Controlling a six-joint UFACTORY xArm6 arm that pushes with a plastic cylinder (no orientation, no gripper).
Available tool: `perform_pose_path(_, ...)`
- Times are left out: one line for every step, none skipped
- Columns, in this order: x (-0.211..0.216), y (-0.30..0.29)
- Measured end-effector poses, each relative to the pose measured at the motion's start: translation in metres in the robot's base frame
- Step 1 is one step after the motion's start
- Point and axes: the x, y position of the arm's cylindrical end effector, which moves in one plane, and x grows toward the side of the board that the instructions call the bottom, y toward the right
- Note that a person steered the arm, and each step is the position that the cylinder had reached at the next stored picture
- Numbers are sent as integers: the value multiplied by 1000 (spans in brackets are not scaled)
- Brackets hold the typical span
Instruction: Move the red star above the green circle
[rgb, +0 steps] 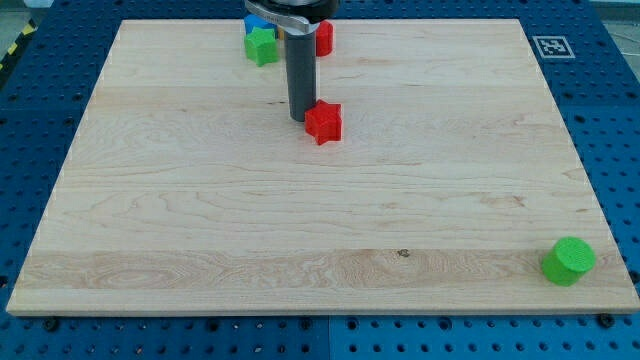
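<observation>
1. Where the board's upper middle lies, we record the red star (323, 122): a small bright red block with blunt points, flat on the wooden board (200, 230), its top face lighter than its shaded sides.
2. Our rod, dark and upright, comes down from the frame's top centre; my tip (298, 119) rests on the board at the star's left edge, touching it or just beside it; we cannot tell which.
3. Fingers: we carry none, so nothing is spread, pressed or pinched; the rod ends plain.
4. The green circle (568, 261), a short round cylinder, sits at the frame's lower right, close to the board's corner and well apart from the star.
5. At the top centre, a green star-like block (261, 46) lies left of the rod, with a blue block (254, 24) partly hidden behind it; shape unclear.
6. A second red block (324, 38) shows just right of the rod, partly covered; shape unclear.
7. Containers: the board alone bears all items; it lies on a blue perforated table (40, 120).
</observation>
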Motion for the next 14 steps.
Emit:
perform_pose_path(7, 14)
perform_pose_path(29, 14)
perform_pose_path(34, 14)
perform_pose_path(24, 17)
perform_pose_path(20, 33)
perform_pose_path(36, 50)
perform_pose_path(40, 61)
perform_pose_path(44, 76)
perform_pose_path(69, 80)
perform_pose_path(92, 80)
perform_pose_path(106, 87)
perform_pose_path(106, 106)
perform_pose_path(105, 137)
perform_pose_path(108, 162)
